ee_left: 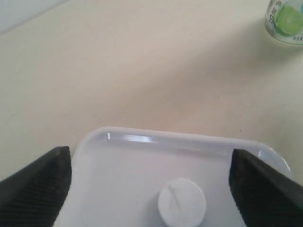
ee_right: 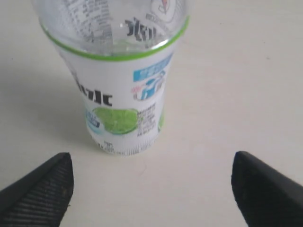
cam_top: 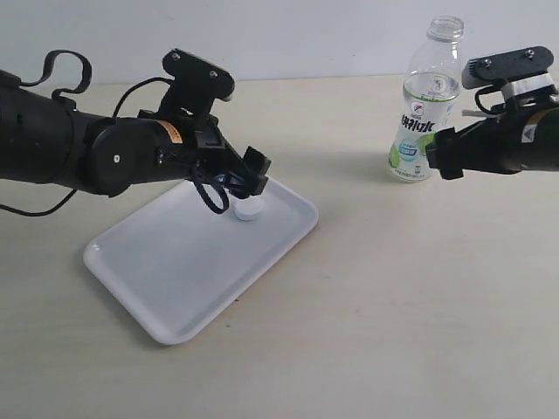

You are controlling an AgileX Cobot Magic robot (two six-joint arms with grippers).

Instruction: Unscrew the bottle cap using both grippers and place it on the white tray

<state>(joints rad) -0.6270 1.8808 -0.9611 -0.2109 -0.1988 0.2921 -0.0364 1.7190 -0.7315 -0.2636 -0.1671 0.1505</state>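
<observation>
The bottle cap [cam_top: 248, 210] [ee_left: 182, 202], small, round and white, lies on the white tray [cam_top: 175, 279] [ee_left: 123, 175] near its far corner. Just above and beside the cap, my left gripper [cam_top: 243, 181] [ee_left: 150, 187] is open, its fingers wide on either side and apart from it. The bottle [cam_top: 428, 109] [ee_right: 123, 75] stands upright on the table at the back right, its neck uncapped. A short way back from the bottle's base, my right gripper [cam_top: 439, 156] [ee_right: 151, 189] is open and holds nothing.
The tray sits at an angle on the beige table [cam_top: 410, 305], left of centre. A pale wall [cam_top: 288, 35] runs along the table's far edge behind the bottle.
</observation>
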